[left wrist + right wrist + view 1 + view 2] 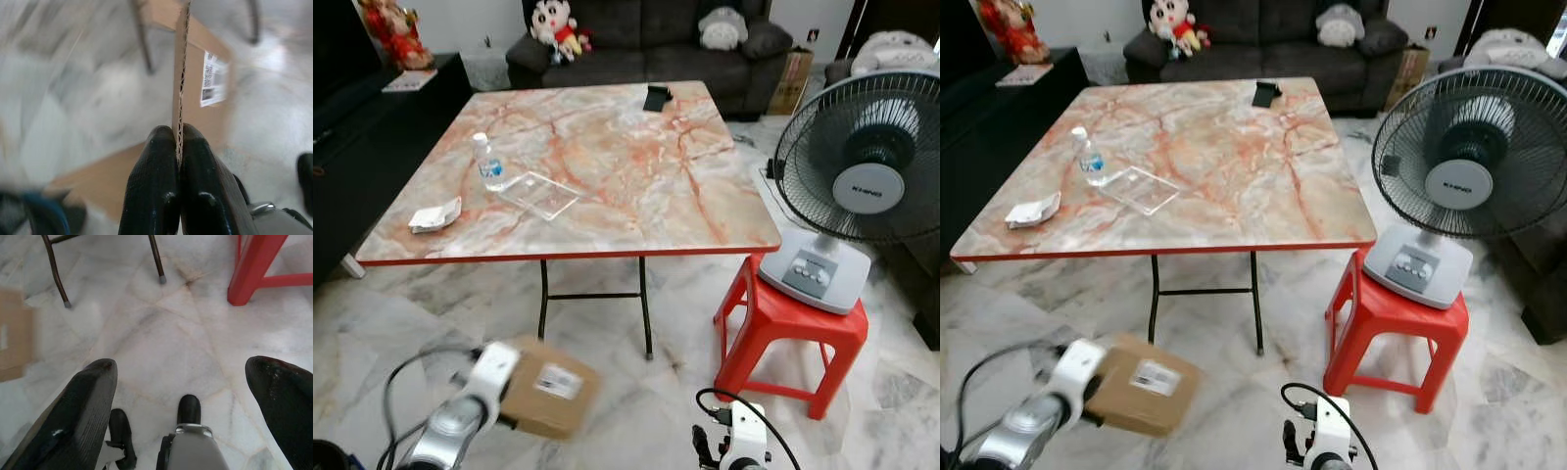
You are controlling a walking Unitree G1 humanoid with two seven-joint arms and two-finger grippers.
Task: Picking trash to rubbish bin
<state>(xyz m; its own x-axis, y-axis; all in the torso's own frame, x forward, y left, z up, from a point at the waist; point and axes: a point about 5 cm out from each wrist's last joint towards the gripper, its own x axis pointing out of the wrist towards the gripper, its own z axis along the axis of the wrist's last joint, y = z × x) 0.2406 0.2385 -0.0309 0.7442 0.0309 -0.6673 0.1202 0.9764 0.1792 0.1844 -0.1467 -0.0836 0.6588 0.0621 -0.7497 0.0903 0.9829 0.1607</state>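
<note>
Carrying step was in hand, by my read: the left gripper [177, 147] was clamped on a flap edge of the cardboard box [548, 397], held low in front of the robot above the marble floor [626, 392].

Head views: box hung ahead of the left arm, in front of the table [607, 166]. On the table sat a water bottle [488, 163], a crumpled tissue [434, 216] and a clear tray [539, 194]. Fan [862, 162] stood on a red stool [783, 323] on the right.

Left wrist view: both fingers [151, 171] pinched the corrugated edge; label visible, picture blurred.

Right wrist view: right gripper [186, 382] was spread wide and empty over the floor.

Next likely needs finding the bin, then releasing the box over it.
</note>
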